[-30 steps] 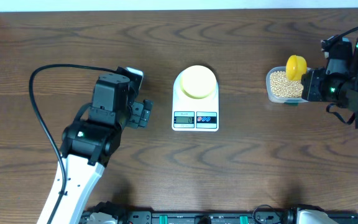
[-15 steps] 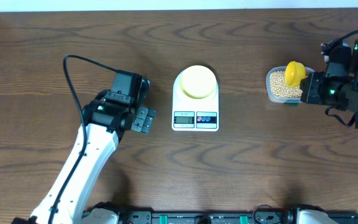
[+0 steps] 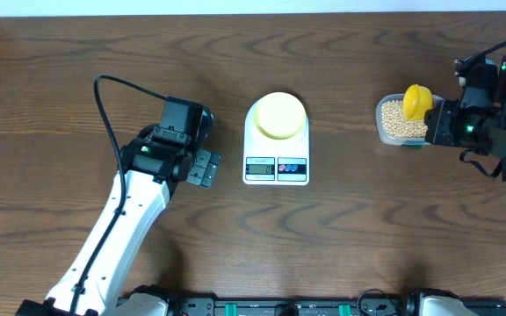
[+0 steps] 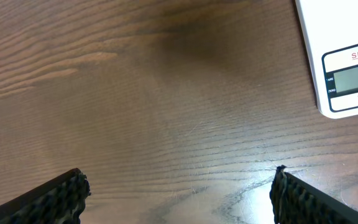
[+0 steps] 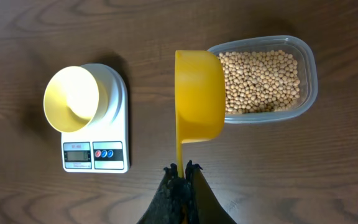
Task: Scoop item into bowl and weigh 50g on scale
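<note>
The white scale (image 3: 276, 149) sits mid-table with the pale yellow bowl (image 3: 280, 115) on its platform; both show in the right wrist view, scale (image 5: 110, 152) and bowl (image 5: 72, 99). The bowl looks empty. A clear container of tan beans (image 3: 395, 121) stands at the right, also seen in the right wrist view (image 5: 263, 79). My right gripper (image 5: 184, 168) is shut on the handle of a bright yellow scoop (image 5: 199, 96), whose cup hangs over the container's left end (image 3: 417, 101). My left gripper (image 3: 204, 167) is open and empty, just left of the scale (image 4: 353, 78).
The brown wooden table (image 3: 341, 228) runs to a pale back edge at the top. A black cable (image 3: 104, 105) loops from the left arm.
My left gripper lowered and turned beside the scale, then held still. My right gripper shifted the scoop slightly over the container's left end.
</note>
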{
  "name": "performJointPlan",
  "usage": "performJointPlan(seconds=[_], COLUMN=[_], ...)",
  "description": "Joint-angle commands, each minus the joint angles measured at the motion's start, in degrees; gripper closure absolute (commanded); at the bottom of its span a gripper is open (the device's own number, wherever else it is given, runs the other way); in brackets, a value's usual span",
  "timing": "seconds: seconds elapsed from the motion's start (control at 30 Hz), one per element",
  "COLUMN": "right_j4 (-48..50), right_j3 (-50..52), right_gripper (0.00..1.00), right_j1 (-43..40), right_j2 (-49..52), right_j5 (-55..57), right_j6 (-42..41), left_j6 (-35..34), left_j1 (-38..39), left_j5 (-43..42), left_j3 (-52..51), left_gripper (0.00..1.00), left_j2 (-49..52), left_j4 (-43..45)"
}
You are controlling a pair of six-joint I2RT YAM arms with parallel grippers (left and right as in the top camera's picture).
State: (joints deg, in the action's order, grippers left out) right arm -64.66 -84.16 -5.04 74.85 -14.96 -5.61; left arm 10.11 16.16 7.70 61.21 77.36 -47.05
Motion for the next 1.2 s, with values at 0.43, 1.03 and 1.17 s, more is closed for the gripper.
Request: performJointPlan(seconds=[0.43, 1.03, 1.17], right_j4=[0.2, 3.1, 4.0], right_j3=[-0.7, -0.7, -0.7], right_gripper=[0.99, 0.99, 0.99], right_j1=[-0.2, -0.2, -0.2], right_j2=[-0.6, -0.6, -0.6], right_j5=[0.1, 3.0, 3.0], right_j6=[0.1, 0.1, -1.4], left_j6=[-0.3, -0.3, -0.3], left_j1=[-0.2, -0.2, -0.2], left_j5=[0.7, 0.0, -8.2], left_j3=[-0.7, -0.7, -0.7], left_gripper=[0.05, 0.05, 0.05], left_j2=[0.1, 0.1, 0.1], left_j4=[0.0, 8.9, 8.9])
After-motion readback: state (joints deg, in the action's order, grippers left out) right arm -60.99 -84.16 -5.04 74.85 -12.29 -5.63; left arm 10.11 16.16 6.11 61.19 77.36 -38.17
